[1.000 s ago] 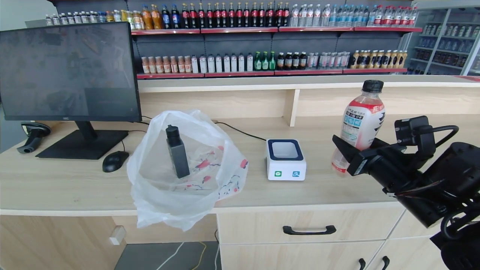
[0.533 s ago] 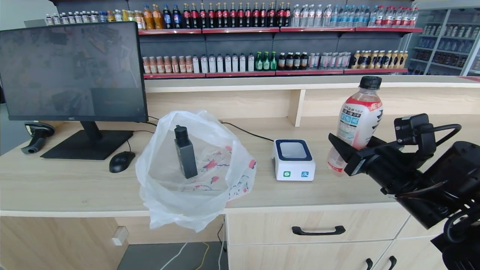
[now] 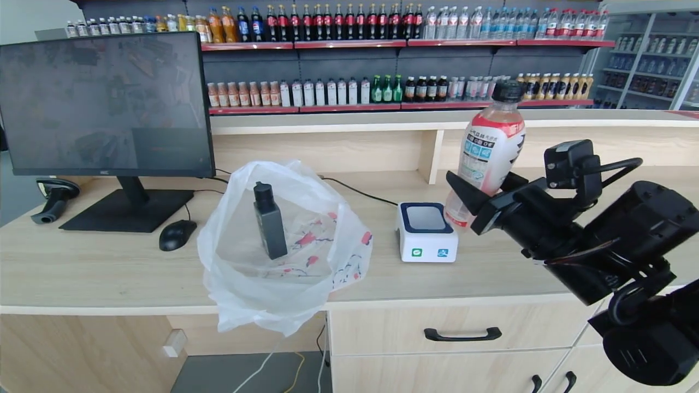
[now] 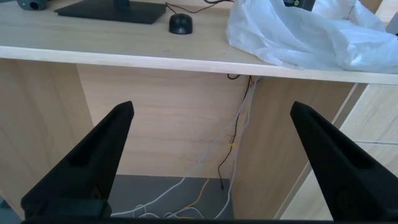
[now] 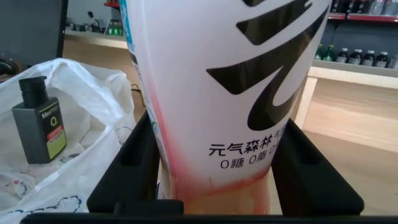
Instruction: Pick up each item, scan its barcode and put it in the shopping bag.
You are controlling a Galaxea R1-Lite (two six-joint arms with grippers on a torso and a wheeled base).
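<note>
My right gripper is shut on a drink bottle with a black cap and a red and white label. It holds the bottle upright in the air, just right of and above the white barcode scanner on the counter. In the right wrist view the bottle sits between the fingers. The white shopping bag hangs open over the counter's front edge, with a dark grey bottle standing in it. The bag and counter front also show in the left wrist view, beyond my open left gripper, which is held level in front of the counter.
A monitor, a mouse and a hand scanner stand on the counter's left part. A raised ledge runs along the back, with drink shelves behind. Drawers with black handles lie under the counter.
My right arm has moved the held bottle a little left and up, closer to the barcode scanner. The head view shifted slightly early on.
</note>
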